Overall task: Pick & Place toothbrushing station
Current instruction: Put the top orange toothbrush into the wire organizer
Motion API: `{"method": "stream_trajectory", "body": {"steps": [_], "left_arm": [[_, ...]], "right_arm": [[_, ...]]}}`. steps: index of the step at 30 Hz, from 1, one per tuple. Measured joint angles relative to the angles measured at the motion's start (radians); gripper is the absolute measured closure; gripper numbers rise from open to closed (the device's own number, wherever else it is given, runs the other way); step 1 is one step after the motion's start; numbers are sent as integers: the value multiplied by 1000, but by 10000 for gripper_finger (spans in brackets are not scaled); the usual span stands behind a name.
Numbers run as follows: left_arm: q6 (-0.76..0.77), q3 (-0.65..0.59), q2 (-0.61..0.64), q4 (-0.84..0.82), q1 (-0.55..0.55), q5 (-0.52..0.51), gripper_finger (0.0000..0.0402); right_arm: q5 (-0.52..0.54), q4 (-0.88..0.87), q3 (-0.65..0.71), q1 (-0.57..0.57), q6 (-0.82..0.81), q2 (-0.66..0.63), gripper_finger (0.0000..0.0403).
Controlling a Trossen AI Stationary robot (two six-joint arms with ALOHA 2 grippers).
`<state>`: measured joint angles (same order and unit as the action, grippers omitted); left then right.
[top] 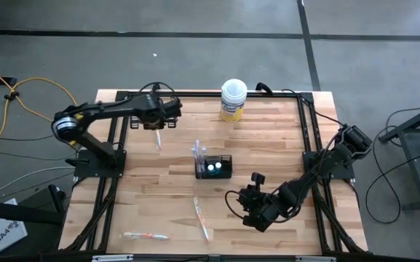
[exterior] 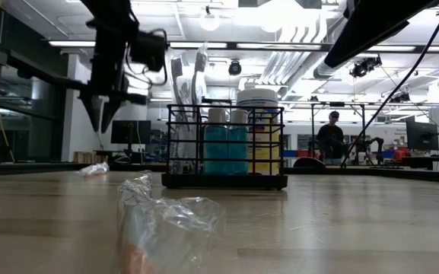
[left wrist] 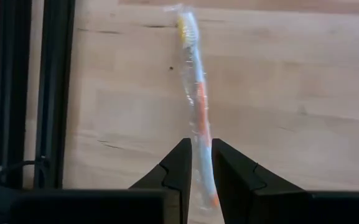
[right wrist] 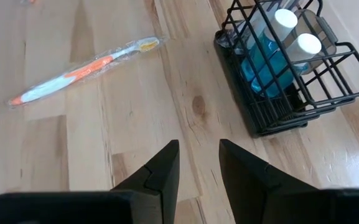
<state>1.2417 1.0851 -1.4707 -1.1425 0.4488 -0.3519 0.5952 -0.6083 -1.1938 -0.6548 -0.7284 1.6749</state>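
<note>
The black wire-mesh holder (top: 214, 167) stands mid-table on its base, with two teal white-capped tubes (right wrist: 272, 62) and pale wrapped toothbrushes (top: 199, 151) upright in it. My left gripper (top: 157, 128) hangs over the far left of the table, left of the holder, part open and empty above a wrapped orange-and-white toothbrush (left wrist: 195, 93). My right gripper (top: 237, 202) hovers open over bare wood, on the near-right side of the holder, with nothing between its fingers (right wrist: 167, 165). Two more wrapped toothbrushes lie flat on the near part of the table (top: 202, 218) (top: 145, 236). My left gripper hovers over the toothbrush's handle end (left wrist: 202, 163), inside its clear wrapper, with nothing between the two fingers. The fingers point steeply down and are well above the brush. The brush lies below the fingertips, flat on the table (exterior: 100, 131).
A yellow round tub with a white lid (top: 233, 100) stands at the far edge, behind the holder. Black frame rails (top: 115, 145) run along the table's left and right sides. A person (exterior: 330, 137) stands in the room beyond the table.
</note>
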Motion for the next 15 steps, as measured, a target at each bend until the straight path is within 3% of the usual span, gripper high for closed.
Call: {"method": "stream_trajectory", "body": {"steps": [6,15], "left_arm": [[20,-1,-92,0,29,44,347],[68,-2,-174,73,-61,89,347]], "right_arm": [[1,0,0,0,0,0,298],[-7,0,0,0,0,0,298]]}}
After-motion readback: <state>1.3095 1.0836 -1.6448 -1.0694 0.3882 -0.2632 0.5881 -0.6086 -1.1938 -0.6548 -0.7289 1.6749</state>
